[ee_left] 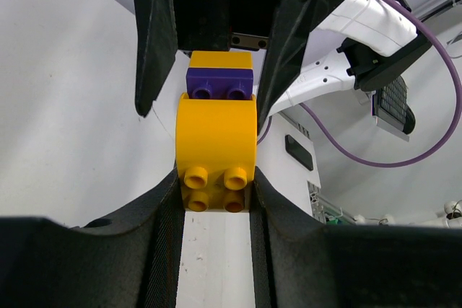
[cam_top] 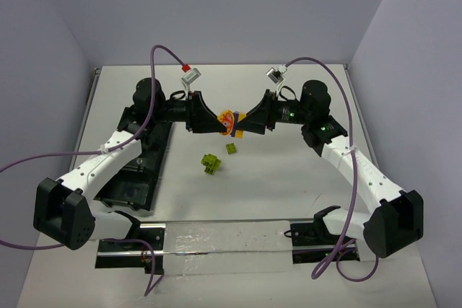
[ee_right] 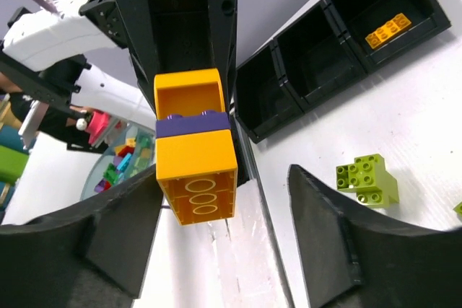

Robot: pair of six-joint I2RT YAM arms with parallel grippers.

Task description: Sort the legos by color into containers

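1. Starting nearer the arm bases, a lime-green clump [cam_top: 210, 164] and a single green brick [cam_top: 231, 148] lie loose on the counter [cam_top: 289, 178], just short of where the two arms meet.
2. Just beyond them, the stack [cam_top: 232, 122] is held between the arms, seemingly clear of the counter. Its long axis runs left to right, from one set of jaws straight into the other.
3. The left jaws are closed on the left yellow brick [ee_left: 216, 142], with both fingers [ee_left: 166, 250] pressed against its sides.
4. The right jaws straddle the right yellow brick [ee_right: 196, 174], but a clear gap shows beside one finger [ee_right: 325, 236]. They look parted, not clamped.
5. The purple brick [ee_left: 220, 81] sits sandwiched between the two yellow ones. Freeing it likely means pulling along that axis, so the right jaws would need to close first.
6. On the left is the black tray [ee_right: 267, 106]. One compartment holds an orange brick [ee_right: 388, 30], and the left arm is the nearer one.
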